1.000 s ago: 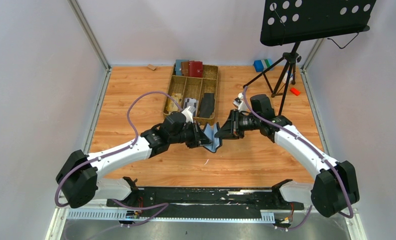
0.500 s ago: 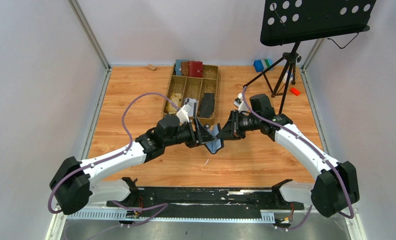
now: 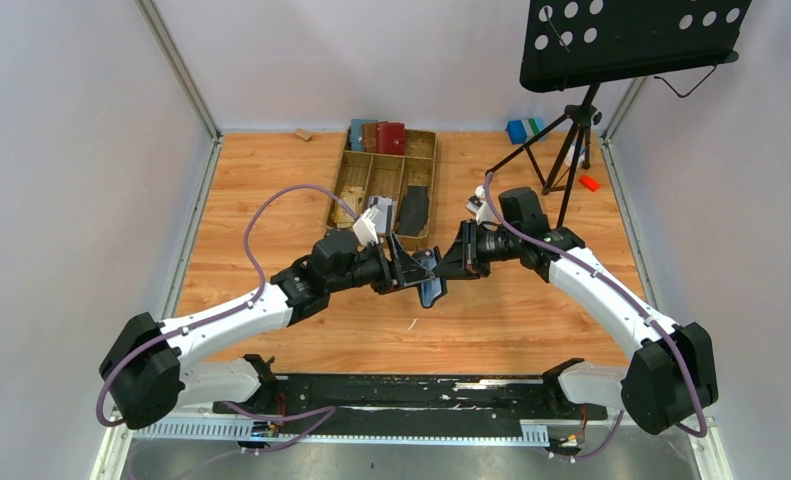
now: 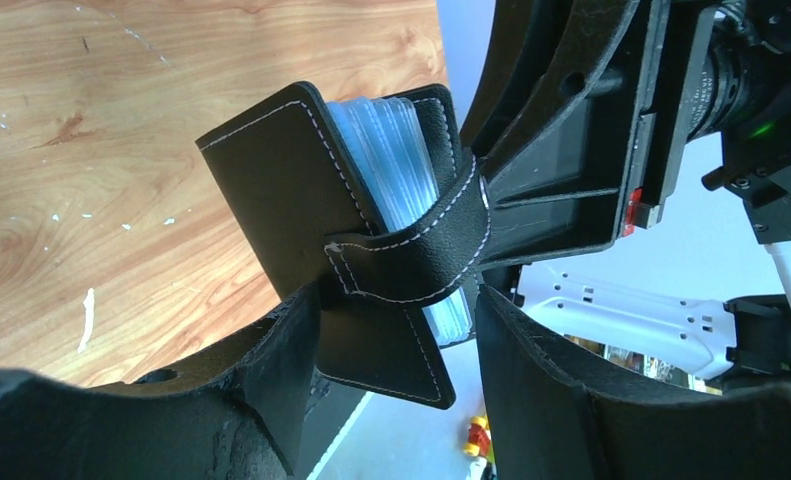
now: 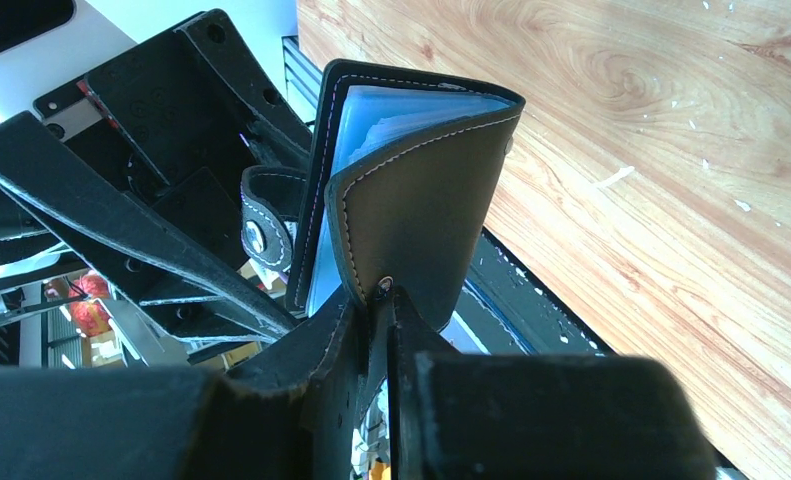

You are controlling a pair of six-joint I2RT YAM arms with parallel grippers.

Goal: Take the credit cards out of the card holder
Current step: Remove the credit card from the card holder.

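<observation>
The black card holder (image 3: 430, 289) hangs above the middle of the table between my two grippers. My right gripper (image 5: 389, 310) is shut on the lower edge of its front cover, by the snap stud. Pale blue sleeve pages (image 5: 391, 120) fan out between the covers. My left gripper (image 4: 401, 390) is open, its fingers standing on either side of the holder's lower flap (image 4: 391, 350). The stitched closure tab (image 4: 421, 265) wraps round the stack of pages. No credit cards show plainly inside the sleeves. In the top view the left gripper (image 3: 408, 270) and the right gripper (image 3: 444, 264) face each other.
A wooden tray (image 3: 356, 190) stands behind the grippers, holding red, brown and blue wallets (image 3: 378, 136) and a long black flat piece (image 3: 414, 208). A music stand's tripod (image 3: 571, 130) stands at the back right, near a blue block (image 3: 519, 130) and a small red piece (image 3: 589, 182).
My left gripper has opened, but the card holder's lower flap is still between its fingers. The right gripper still holds the holder, which hangs more folded.
</observation>
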